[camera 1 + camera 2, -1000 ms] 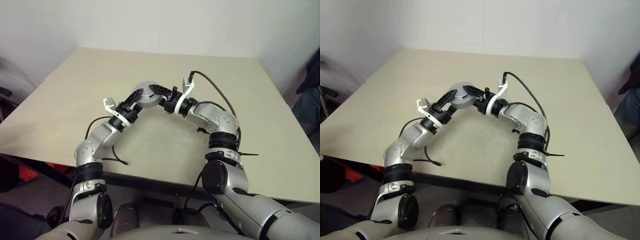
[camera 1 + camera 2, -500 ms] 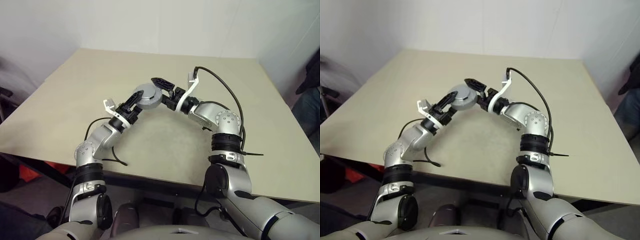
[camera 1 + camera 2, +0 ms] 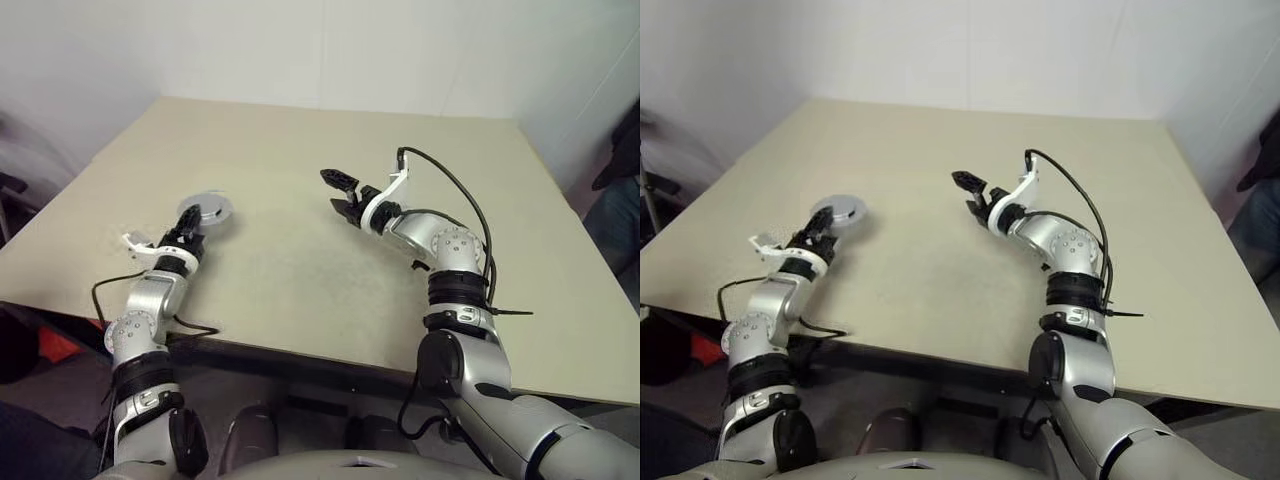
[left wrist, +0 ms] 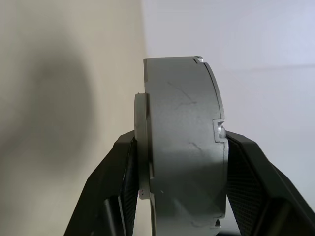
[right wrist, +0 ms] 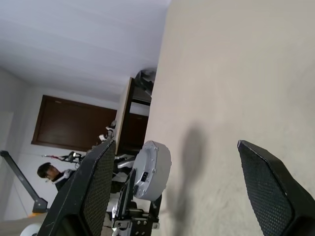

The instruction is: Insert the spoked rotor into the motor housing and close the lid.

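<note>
While the left tool (image 3: 190, 222) holds the motor housing (image 3: 206, 211) by its two flat faces, out over the left side of the tabletop (image 3: 300, 270), the right tool (image 3: 343, 194) stands wide and empty near the middle. To set the housing down well, I would lower it slowly until one flat face rests flush, and only then loosen the fingers.

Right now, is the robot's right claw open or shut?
Open: the right gripper has its black fingers spread wide with nothing between them.
</note>
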